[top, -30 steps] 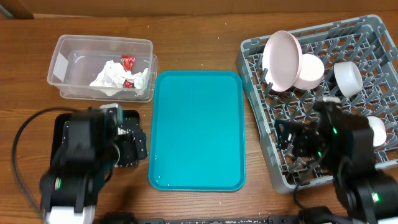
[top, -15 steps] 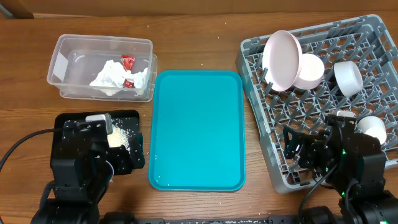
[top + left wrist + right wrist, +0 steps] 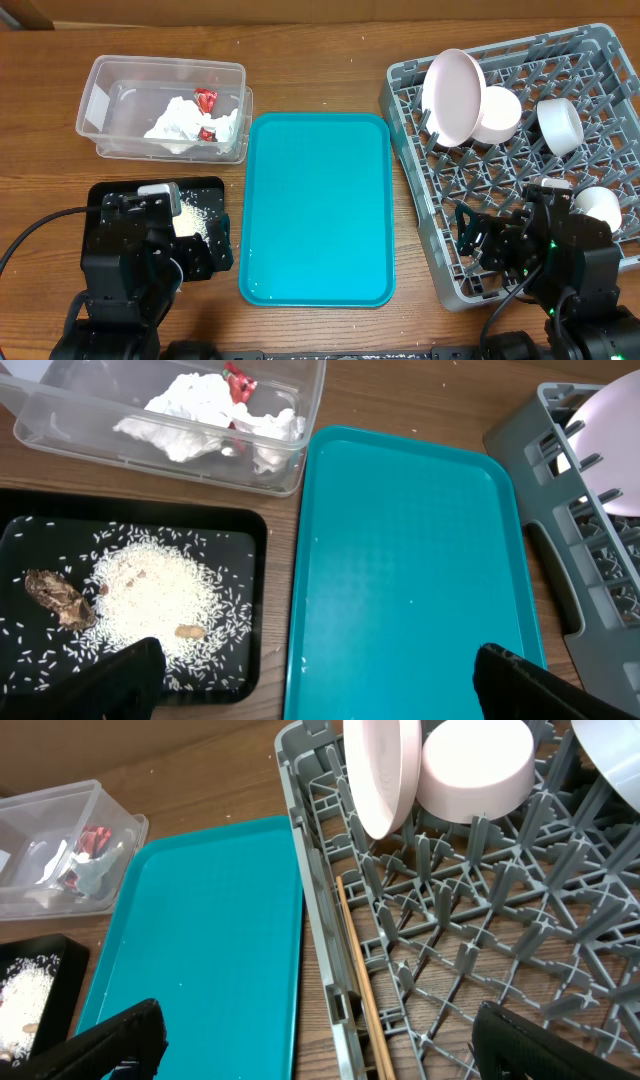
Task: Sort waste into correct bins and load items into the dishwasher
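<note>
The clear tub (image 3: 160,105) holds the white napkin (image 3: 190,125) and the red wrapper (image 3: 205,100). The black tray (image 3: 200,183) holds the rice (image 3: 150,585) and the brown scrap (image 3: 55,595). The grey rack (image 3: 413,190) holds the white plate (image 3: 452,95) on edge, two bowls (image 3: 497,113) (image 3: 560,125) and the cup (image 3: 598,205). My left gripper (image 3: 315,680) is open and empty above the near edge of the black tray and teal tray. My right gripper (image 3: 320,1040) is open and empty above the rack's left wall (image 3: 315,910).
The teal tray (image 3: 318,205) lies bare between the black tray and the rack. A thin wooden stick (image 3: 365,1000) lies in the rack along its left wall. Both arms stand at the table's front edge.
Both arms drew back toward the front edge a second ago, uncovering the rice on the black tray. Nothing has moved in the last half second.
</note>
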Controlling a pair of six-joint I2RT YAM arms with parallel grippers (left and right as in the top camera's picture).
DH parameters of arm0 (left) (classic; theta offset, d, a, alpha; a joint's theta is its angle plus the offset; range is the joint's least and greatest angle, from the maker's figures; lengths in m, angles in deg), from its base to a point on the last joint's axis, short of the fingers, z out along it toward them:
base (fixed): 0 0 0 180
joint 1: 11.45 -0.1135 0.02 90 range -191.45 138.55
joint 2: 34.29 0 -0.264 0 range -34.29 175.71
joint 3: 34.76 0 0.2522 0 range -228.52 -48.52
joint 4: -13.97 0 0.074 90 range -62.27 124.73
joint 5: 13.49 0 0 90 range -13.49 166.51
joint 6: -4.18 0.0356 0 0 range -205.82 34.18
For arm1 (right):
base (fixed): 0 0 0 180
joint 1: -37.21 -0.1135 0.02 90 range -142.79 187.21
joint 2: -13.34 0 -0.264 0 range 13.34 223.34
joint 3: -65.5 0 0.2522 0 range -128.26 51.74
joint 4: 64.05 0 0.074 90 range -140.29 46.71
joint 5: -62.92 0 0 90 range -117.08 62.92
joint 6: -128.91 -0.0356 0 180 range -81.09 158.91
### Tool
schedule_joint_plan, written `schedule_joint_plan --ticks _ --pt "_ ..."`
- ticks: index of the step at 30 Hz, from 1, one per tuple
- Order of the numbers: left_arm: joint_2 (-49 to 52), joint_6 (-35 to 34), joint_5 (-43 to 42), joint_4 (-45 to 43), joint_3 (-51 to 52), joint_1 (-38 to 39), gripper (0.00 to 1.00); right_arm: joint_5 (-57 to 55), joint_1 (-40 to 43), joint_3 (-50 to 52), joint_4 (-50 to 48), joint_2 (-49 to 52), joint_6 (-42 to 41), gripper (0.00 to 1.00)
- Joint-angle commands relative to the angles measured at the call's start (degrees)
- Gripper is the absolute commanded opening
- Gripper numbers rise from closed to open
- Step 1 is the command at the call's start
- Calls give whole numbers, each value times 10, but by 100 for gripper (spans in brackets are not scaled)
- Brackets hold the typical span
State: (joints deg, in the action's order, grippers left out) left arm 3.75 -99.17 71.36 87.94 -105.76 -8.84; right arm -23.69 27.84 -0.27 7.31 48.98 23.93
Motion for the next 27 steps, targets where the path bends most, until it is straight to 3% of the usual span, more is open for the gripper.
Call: schedule_joint_plan --ticks 1,19,27 --pt "0 -6 7 0 8 0 100 -8 2 4 -3 -1 -3 100" --pt "0 -6 7 0 8 0 100 -8 2 5 12 -5 -3 100" --pt "-1 -6 7 0 8 0 100 -31 3 35 37 -70 2 100"
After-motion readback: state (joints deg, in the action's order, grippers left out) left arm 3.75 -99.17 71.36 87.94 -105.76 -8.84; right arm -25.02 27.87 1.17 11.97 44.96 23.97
